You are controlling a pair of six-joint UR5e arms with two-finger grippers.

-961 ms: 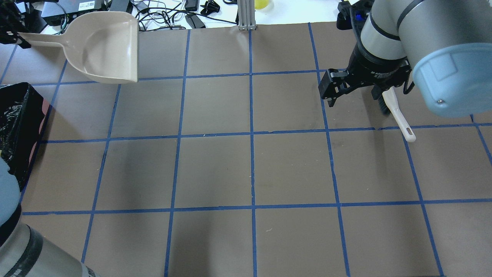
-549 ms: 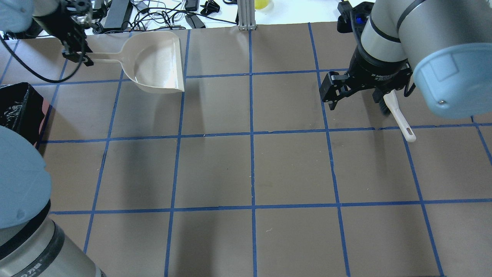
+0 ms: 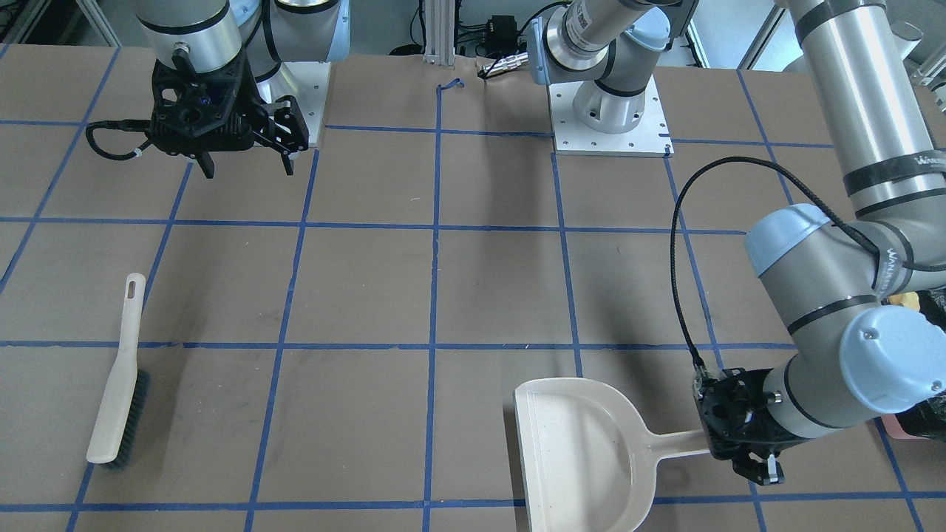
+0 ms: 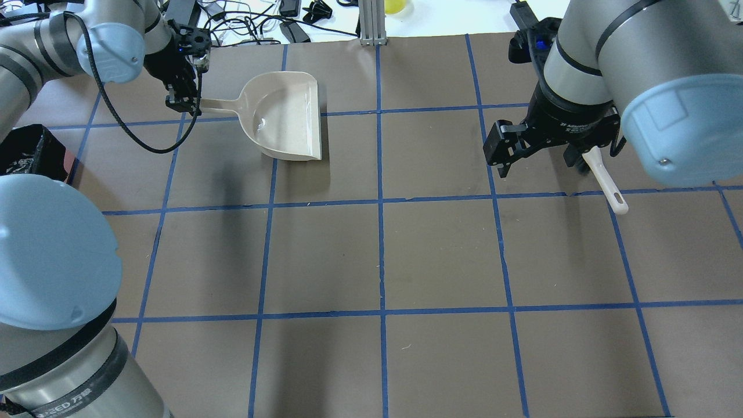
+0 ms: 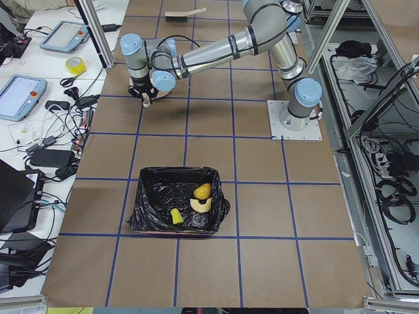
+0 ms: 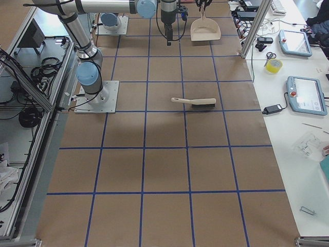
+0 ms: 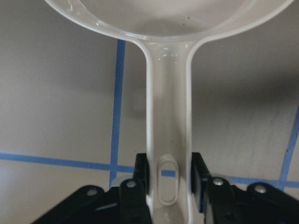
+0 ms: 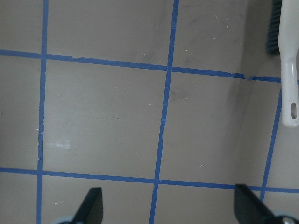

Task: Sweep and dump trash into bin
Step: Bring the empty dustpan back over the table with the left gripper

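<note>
**Dump done; empty dustpan coming back over the bench.**

Nearest me, the bin (image 5: 141,208) holds all the trash (image 5: 200,204), with three pieces lying inside it. Beyond it, the left end effector (image 4: 183,104) is clamped on the handle of the dustpan (image 4: 287,116). The pan is empty and over the last second has travelled away from the bin toward the middle of the bench (image 4: 441,255). Farthest off, the right end effector (image 3: 244,164) hangs with jaws apart and holds nothing, and the brush (image 3: 118,391) lies flat on the bench beside it. Judgement: sweeping and dumping are complete, and only setting the pan down remains.
</note>
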